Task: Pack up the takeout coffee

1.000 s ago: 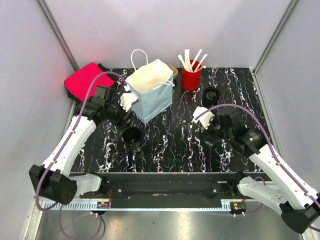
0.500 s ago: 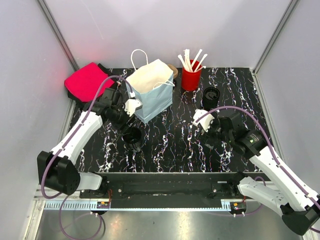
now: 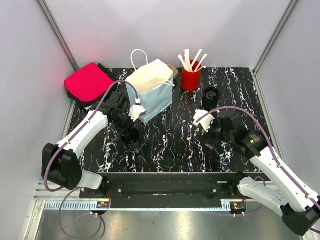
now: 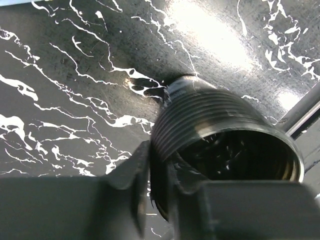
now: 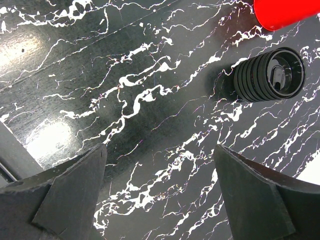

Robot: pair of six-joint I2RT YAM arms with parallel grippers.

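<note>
The left gripper [image 4: 159, 172] has swung from the paper bag [image 3: 150, 92] to the lidless black cup [image 4: 225, 125], jaws pinching its rim, seemingly to clear it, while the right gripper [image 5: 160, 165] hangs wide open near-left of the lidded takeout coffee [image 5: 270, 75], far right

Items, top view:
- Light-blue paper bag [image 3: 150, 92] stands upright at 11 o'clock on the black marbled table [image 3: 170, 145], mouth open, white handles.
- Red cup [image 3: 190, 79] of white stirrers [image 3: 192, 59] at 1 o'clock.
- Pink pouch [image 3: 87, 81] at 10 o'clock, far-left corner.
- Lidless black cup [image 4: 210, 120] at 8 o'clock, ribbed wall, near the bag's front.
</note>
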